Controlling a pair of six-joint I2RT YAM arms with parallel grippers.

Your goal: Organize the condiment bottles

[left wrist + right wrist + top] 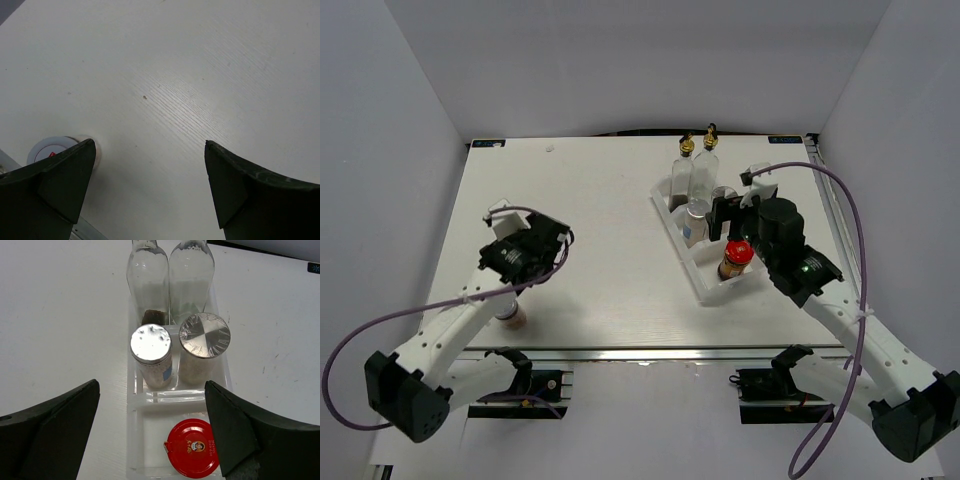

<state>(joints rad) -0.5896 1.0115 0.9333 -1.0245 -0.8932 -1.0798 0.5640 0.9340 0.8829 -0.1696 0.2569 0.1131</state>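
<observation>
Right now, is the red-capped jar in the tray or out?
In. The red-capped jar stands upright, alone, in the end compartment of the tray.

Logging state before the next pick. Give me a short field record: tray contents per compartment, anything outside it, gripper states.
tray: white, three compartments, right side of table
far compartment: two glass bottles, upright
middle compartment: two silver-lidded cylinders, side by side
near compartment: red-capped jar
outside tray: short pale-lidded jar, on table by the left arm
left gripper: open, empty, over bare table
right gripper: open, empty, over tray
</observation>
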